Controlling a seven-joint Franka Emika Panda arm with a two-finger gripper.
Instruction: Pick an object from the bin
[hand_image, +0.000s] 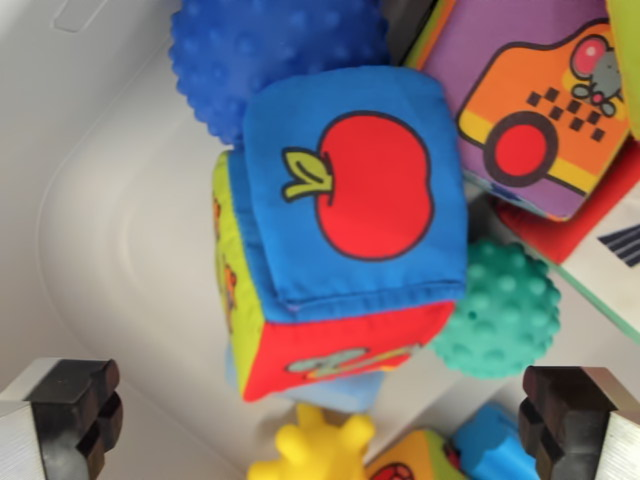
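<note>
- The gripper (325, 420) hangs above the bin (110, 260) with its fingers wide apart and nothing between them; one dark fingertip (75, 415) shows at the lower left of the frame, the other at the lower right.
- The likeliest thing to take is the soft fabric cube (345, 225) in the centre of the frame, its blue face with a red apple turned up toward the camera. It sits highest in the pile and lies roughly between the two fingers.
- Crowding it: a blue knobbly ball (265, 50) touches it at upper centre, a green knobbly ball (500, 310) presses against its lower right, and a yellow knobbed toy (315, 445) pokes up at the bottom edge. A second fabric cube (525, 100), purple and orange, fills the upper right.
- The bare white bin floor to the left of the cube gives one finger free room to descend.
- To do this well, I judge the arm should centre over the apple face, then drop straight down so the fingers straddle the cube's left and right sides.
- The right finger risks landing on the green ball; shifting slightly toward the frame's left may help.
- The cube looks squashy, so a deep, firm squeeze seems wise.
</note>
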